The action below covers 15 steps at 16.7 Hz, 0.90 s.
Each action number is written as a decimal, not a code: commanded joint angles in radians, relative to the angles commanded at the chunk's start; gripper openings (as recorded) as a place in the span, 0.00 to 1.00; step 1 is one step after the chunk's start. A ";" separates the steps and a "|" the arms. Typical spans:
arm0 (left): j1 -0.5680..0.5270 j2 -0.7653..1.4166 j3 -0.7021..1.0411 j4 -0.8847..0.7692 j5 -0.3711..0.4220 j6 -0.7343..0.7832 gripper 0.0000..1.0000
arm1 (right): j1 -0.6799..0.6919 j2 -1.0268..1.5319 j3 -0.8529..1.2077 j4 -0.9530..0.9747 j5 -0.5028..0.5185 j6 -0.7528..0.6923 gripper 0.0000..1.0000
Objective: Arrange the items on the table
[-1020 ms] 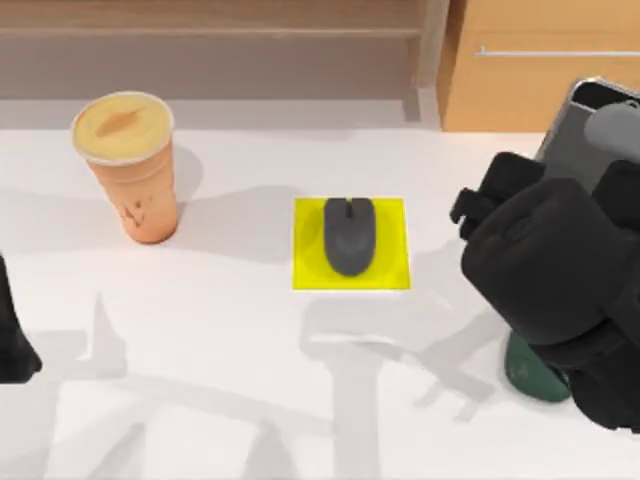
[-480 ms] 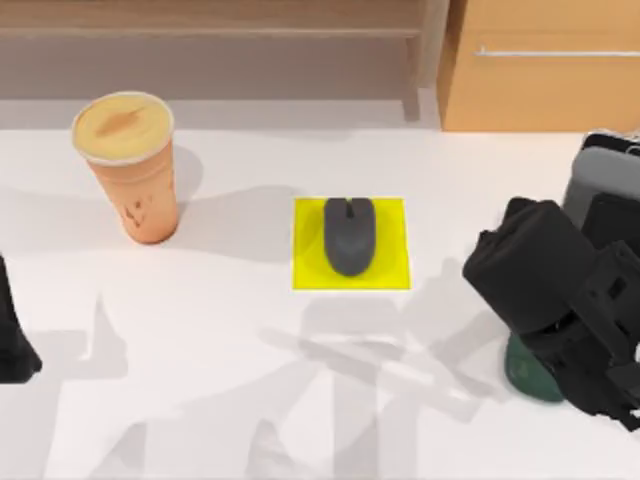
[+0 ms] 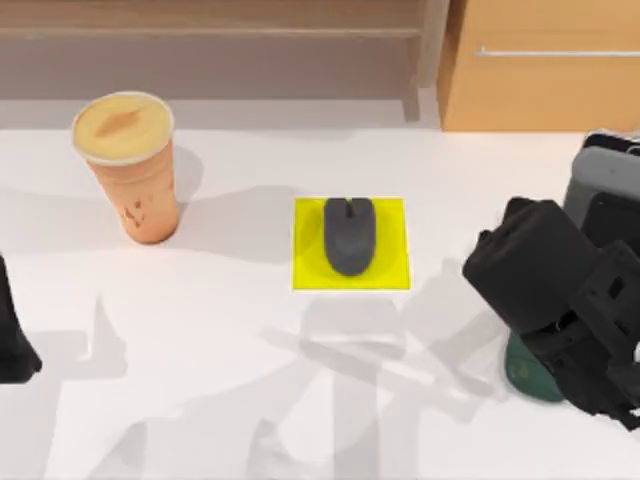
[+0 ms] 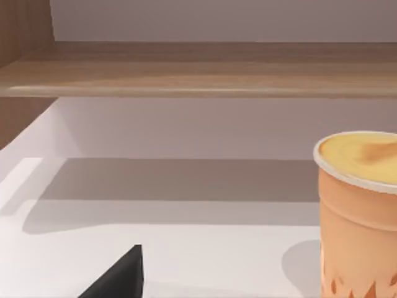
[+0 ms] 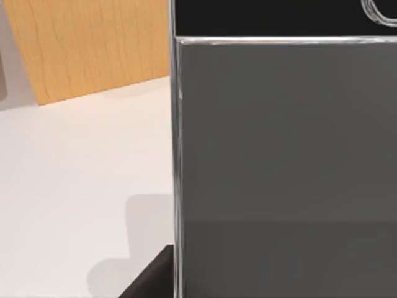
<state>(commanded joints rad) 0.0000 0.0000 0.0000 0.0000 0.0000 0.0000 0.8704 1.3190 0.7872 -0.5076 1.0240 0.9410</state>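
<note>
1. Overhead, the white table (image 3: 200, 380) stretches across the scene, with a light wooden cabinet (image 3: 545, 65) standing behind its far right part.
2. A tall orange cup (image 3: 128, 165) with a pale yellow top stands upright at the far left of the table, well apart from everything else.
3. Near the middle, a small dark grey computer mouse (image 3: 349, 235) lies on a yellow square pad (image 3: 308, 245), sitting well within the pad's edges.
4. At the right side, the right arm (image 3: 545, 275) hangs as a dark bulky mass above the table; whether its claw is wide, narrow or holding something cannot be told.
5. Beside that arm, toward the far right edge, a silver-edged smartphone (image 3: 600, 175) shows its grey screen and appears tilted up rather than lying flat.
6. In the right wrist view, the smartphone (image 5: 285, 155) is very close to the camera, its silver edge running straight along the grey screen.
7. A dark green phone stand (image 3: 528, 375) peeks out from under the right arm on its near side.
8. The left arm (image 3: 12, 335) sits parked at the table's left edge, and the state of its claw cannot be told.
9. From the left wrist view, the cup (image 4: 360, 211) stands on the table before a low wooden shelf (image 4: 198, 74).
</note>
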 joint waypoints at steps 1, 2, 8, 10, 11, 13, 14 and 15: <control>0.000 0.000 0.000 0.000 0.000 0.000 1.00 | 0.000 0.000 0.000 0.000 0.000 0.000 0.68; 0.000 0.000 0.000 0.000 0.000 0.000 1.00 | 0.000 0.000 0.000 0.000 0.000 0.000 0.75; 0.000 0.000 0.000 0.000 0.000 0.000 1.00 | 0.000 0.000 0.000 0.000 0.000 0.000 1.00; 0.000 0.000 0.000 0.000 0.000 0.000 1.00 | 0.000 0.000 0.000 0.000 0.000 0.000 1.00; 0.000 0.000 0.000 0.000 0.000 0.000 1.00 | 0.000 0.000 0.000 0.000 0.000 0.000 1.00; 0.000 0.000 0.000 0.000 0.000 0.000 1.00 | 0.000 0.000 0.000 0.000 0.000 0.000 1.00; 0.000 0.000 0.000 0.000 0.000 0.000 1.00 | 0.001 -0.001 0.000 0.000 0.000 0.000 1.00; 0.000 0.000 0.000 0.000 0.000 0.000 1.00 | 0.003 -0.001 0.001 -0.001 -0.001 -0.001 1.00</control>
<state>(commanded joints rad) 0.0000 0.0000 0.0000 0.0000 0.0000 0.0000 0.8736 1.3179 0.7881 -0.5084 1.0227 0.9401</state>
